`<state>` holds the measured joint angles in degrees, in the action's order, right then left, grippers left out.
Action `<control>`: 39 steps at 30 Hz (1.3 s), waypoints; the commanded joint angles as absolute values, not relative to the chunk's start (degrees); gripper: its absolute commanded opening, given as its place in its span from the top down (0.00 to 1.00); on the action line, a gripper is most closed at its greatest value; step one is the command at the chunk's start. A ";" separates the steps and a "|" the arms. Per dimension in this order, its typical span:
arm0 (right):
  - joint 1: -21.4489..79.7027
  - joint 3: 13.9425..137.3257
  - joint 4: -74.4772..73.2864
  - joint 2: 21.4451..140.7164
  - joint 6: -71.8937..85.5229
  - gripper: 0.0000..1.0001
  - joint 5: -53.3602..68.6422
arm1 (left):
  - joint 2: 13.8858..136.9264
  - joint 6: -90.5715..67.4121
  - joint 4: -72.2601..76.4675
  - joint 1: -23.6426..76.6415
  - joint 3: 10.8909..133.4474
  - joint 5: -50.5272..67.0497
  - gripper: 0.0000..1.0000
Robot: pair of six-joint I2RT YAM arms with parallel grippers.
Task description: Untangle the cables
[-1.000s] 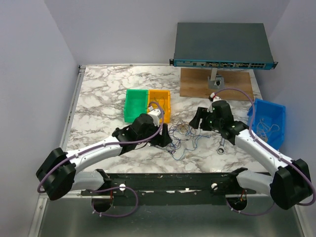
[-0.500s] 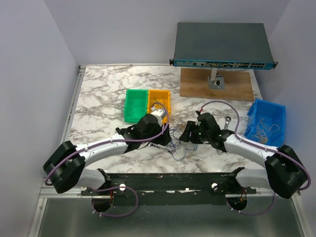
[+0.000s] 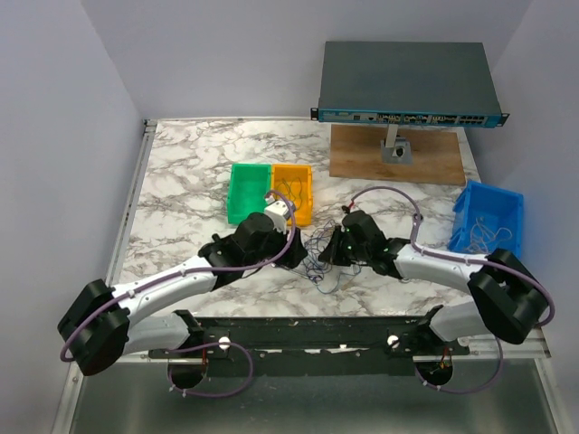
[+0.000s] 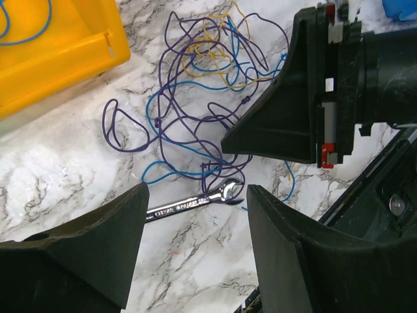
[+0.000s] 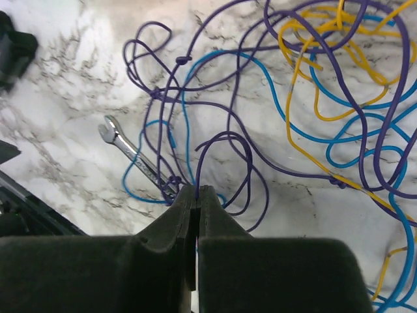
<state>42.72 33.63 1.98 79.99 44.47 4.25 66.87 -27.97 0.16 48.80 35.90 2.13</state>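
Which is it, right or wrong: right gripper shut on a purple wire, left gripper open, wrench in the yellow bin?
Wrong on one point: the wrench lies on the table, outside the yellow bin (left wrist view). Correct: right gripper shut on a purple wire, left gripper open.

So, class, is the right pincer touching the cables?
Touching. The right wrist view shows the right pincer shut, with a purple loop of the cables nipped between its tips.

Glossy marble-look table (image 4: 65, 176), shiny steel wrench (image 4: 189, 203), smooth plastic-coated cables (image 4: 207, 73)
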 commanded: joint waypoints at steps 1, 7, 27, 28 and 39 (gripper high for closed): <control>43.93 37.02 0.12 74.64 42.39 0.99 2.19 | 63.03 -22.74 4.32 48.62 33.98 5.46 0.37; 45.18 41.94 -7.73 65.76 34.58 0.99 4.32 | 58.29 -20.26 7.42 48.65 34.85 7.81 0.35; 45.18 54.57 -11.42 57.70 39.80 0.99 13.33 | 61.83 -15.66 17.93 49.31 40.94 21.29 0.24; 45.18 54.87 -11.07 57.74 40.21 0.99 13.97 | 63.08 -15.95 17.84 49.44 41.54 21.34 0.26; 45.13 51.31 -11.41 52.22 42.28 0.37 6.98 | 68.86 -21.52 23.57 49.24 41.06 19.99 1.00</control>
